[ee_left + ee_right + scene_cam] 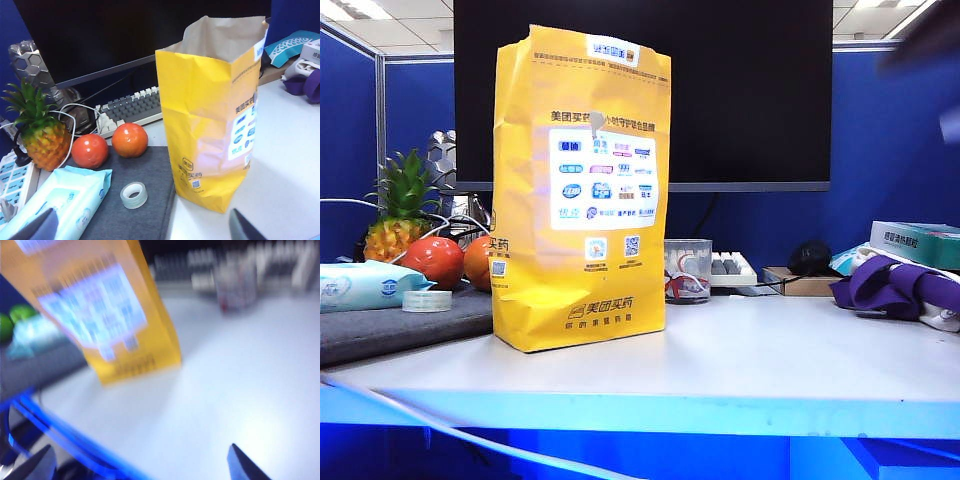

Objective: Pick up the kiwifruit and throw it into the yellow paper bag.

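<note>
Kiwifruit is nowhere to be found on the table in any view, so my judgement is that it has probably gone into the yellow paper bag [582, 190] already, though the bag's inside cannot be seen and I would not swear to it. In the exterior view the bag stands upright at about nine o'clock from the table's middle, its mouth open, with two red-orange fruits [111, 145] and a pineapple [44, 136] just beyond it at nine o'clock, a tape roll [134, 194] and a pack of wipes [60, 200] nearer the front edge. The left gripper [145, 227] hangs high at seven o'clock of the bag, fingers spread wide and holding nothing. The right gripper [140, 465] is above the bare tabletop at about four o'clock of the bag, its view badly blurred, fingers likewise spread and empty. Little seems left of the task; the next move, as I read it, calls only for both arms to pull clear of the bag without knocking it over
</note>
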Controlling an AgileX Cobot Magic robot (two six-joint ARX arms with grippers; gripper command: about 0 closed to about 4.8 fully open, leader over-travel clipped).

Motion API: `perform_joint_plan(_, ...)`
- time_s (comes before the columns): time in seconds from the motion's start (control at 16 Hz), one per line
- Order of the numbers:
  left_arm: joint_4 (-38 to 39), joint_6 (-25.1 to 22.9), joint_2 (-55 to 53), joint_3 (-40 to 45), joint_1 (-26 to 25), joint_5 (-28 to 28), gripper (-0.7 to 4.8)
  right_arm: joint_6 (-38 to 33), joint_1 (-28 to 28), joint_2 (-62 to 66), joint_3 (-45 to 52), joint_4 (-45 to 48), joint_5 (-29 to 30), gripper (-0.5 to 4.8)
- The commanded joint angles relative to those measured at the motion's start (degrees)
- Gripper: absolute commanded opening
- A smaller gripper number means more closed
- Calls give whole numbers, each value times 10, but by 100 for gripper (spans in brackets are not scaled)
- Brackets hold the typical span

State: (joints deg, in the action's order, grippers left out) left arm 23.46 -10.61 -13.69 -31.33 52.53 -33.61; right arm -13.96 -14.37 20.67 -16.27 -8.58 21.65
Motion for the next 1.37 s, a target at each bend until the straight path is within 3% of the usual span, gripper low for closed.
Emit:
perform_joint_plan(0.06,-3,3,0,0,0,2,479,-2,0,0,-1,-51,-1,479)
perform_joint_plan(0.37,-12,3,13,32,-19,6,479,-2,0,0,4,-62,-1,479)
perform_joint_plan(0.44,-18,3,15,47,-40,19,479,-2,0,0,4,-62,-1,479)
perform_joint_plan(0.62,-21,3,15,96,-172,56,479,-2,0,0,12,-52,-2,479)
perform_joint_plan(0.87,-44,3,49,125,-309,53,479,-2,0,-4,136,247,30,479)
perform_joint_plan(0.94,-54,3,69,134,-327,53,479,-2,0,-9,144,240,39,479)
perform_joint_plan(1.25,-130,3,134,182,-337,54,479,-2,0,-24,162,253,103,479)
perform_joint_plan(1.37,-204,3,134,206,-338,54,479,-2,3,-49,162,267,117,479)
